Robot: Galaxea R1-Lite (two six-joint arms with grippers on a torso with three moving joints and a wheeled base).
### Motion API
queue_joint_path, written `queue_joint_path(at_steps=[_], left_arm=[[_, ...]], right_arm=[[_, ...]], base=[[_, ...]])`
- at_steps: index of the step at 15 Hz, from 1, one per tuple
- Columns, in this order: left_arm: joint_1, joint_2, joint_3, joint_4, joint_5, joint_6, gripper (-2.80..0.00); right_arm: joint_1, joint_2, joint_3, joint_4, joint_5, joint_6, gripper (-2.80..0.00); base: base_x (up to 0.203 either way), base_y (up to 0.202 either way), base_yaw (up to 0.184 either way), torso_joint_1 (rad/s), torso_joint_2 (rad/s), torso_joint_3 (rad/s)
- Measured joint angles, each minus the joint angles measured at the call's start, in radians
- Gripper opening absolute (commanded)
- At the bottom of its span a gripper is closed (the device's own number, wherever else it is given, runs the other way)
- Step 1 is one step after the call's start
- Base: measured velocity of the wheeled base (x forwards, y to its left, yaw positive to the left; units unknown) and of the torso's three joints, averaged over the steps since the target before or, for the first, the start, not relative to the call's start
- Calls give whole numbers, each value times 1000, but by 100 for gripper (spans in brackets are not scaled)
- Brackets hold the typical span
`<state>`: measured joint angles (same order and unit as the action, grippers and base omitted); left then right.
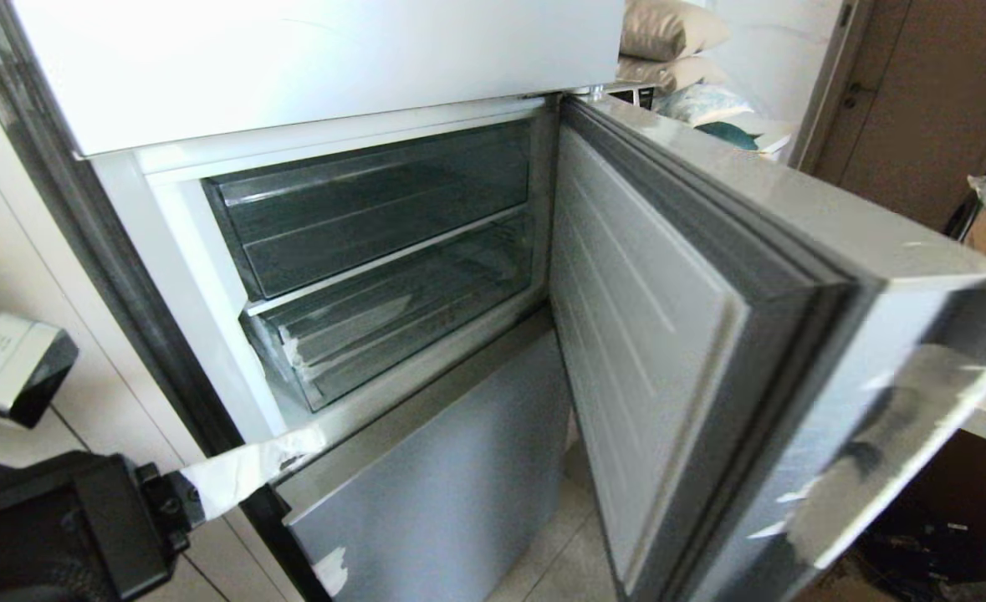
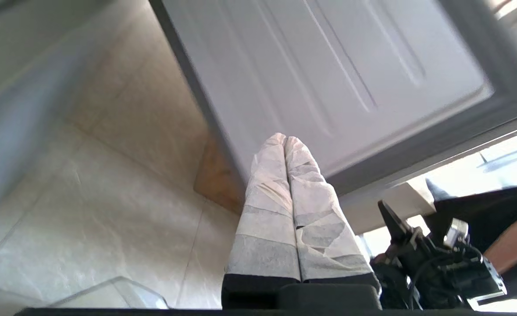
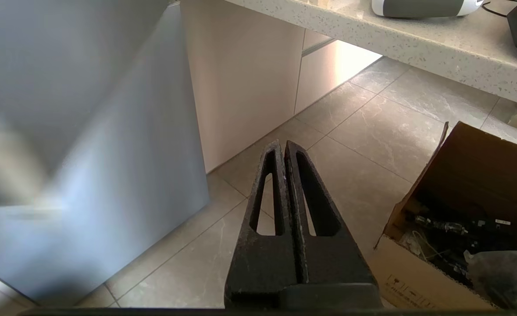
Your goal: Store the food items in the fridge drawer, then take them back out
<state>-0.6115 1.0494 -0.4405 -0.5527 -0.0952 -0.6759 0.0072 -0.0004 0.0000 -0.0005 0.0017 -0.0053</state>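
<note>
The fridge drawer [image 1: 392, 326] is the lower clear drawer in the open fridge compartment, pushed in, with white tape scraps on its front left corner. The food items are out of view. My left gripper [image 1: 313, 441] is low at the left, below the compartment's front left corner, its white-taped fingers pressed together with nothing between them. In the left wrist view the left gripper [image 2: 284, 138] points toward the inside of the open door [image 2: 328, 66]. My right gripper [image 3: 283, 144] hangs shut and empty above the floor tiles, and does not show in the head view.
A second clear drawer [image 1: 375, 209] sits above the taped one. The open fridge door [image 1: 651, 351] swings out to the right. The closed lower fridge door [image 1: 442, 477] is below. An open cardboard box [image 3: 460, 219] and a stone counter [image 3: 416, 39] lie on the right side.
</note>
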Motion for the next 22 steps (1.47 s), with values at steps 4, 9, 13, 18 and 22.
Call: queue_joint_path(at_steps=[4, 9, 13, 18, 22], left_arm=[[6, -123, -3, 110, 128, 138, -280], [45, -375, 6, 419, 347, 483, -280], [384, -516, 37, 495, 384, 577, -280], [696, -711, 256, 487, 322, 657, -280], [717, -755, 413, 496, 47, 718, -280]], right_arm=[[0, 0, 0, 0, 0, 0, -280], [0, 0, 0, -1, 1, -7, -280], [0, 0, 0, -1, 4, -22, -280], [0, 0, 0, -1, 5, -22, -280], [0, 0, 0, -1, 0, -9, -280]], base=[[0, 0, 0, 0, 0, 0], [0, 0, 0, 0, 0, 0], [0, 0, 0, 0, 0, 0], [0, 0, 0, 0, 0, 0], [0, 0, 0, 0, 0, 0]])
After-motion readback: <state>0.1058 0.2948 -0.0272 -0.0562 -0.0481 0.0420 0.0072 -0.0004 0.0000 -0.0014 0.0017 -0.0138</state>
